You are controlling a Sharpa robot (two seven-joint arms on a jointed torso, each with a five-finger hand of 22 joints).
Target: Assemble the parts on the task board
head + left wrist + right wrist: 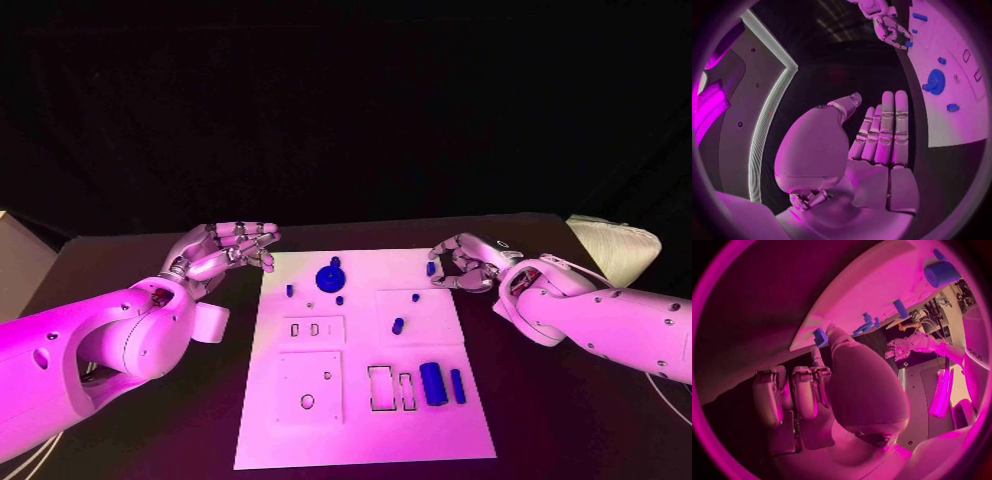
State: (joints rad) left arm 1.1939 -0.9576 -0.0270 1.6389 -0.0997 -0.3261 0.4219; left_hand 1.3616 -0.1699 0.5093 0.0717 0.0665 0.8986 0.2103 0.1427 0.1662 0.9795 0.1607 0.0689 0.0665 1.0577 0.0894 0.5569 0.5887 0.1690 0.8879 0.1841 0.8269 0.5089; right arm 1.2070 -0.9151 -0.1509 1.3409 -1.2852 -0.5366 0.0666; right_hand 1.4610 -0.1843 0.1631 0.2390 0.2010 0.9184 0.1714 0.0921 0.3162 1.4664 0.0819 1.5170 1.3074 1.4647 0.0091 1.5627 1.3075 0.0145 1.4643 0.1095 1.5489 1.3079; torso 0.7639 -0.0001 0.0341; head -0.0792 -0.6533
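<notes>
The task board (361,400) lies mid-bench. The right robot hand (464,264) curls at its far corner near a small blue part (430,268), grasp unclear; the left robot hand (228,246) hovers open, empty. Picking seems next, needing a firm pinch.

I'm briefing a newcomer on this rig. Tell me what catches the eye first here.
The white task board lies mid-table, with small blue parts scattered on it, the round blue disc near its far edge standing out. The left hand is off the board's far left corner, empty, and the right hand is at its far right corner, fingers curled beside a small blue part.
</notes>
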